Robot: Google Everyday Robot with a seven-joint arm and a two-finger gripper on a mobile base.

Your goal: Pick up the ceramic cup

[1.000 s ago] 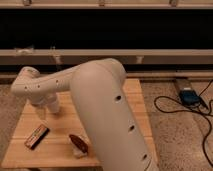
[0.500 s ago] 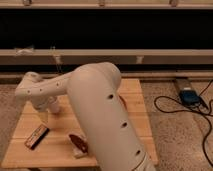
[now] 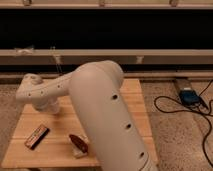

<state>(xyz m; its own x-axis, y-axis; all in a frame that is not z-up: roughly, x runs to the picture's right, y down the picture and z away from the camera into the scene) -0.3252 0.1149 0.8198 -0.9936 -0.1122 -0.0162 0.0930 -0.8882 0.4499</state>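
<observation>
My white arm reaches from the lower right across the wooden table, and its end joint is over the table's left part. The gripper hangs below that joint, close above the tabletop. The white ceramic cup does not show; it is either hidden by the arm or out of view. A reddish-brown oval object sits at the table's front, just left of the arm.
A dark flat rectangular object lies at the table's front left. A blue device with black cables lies on the speckled floor to the right. A long low rail and a dark wall run behind the table.
The arm's end joint has come down towards the tabletop over the second. The reddish-brown oval object and the dark flat object have not moved.
</observation>
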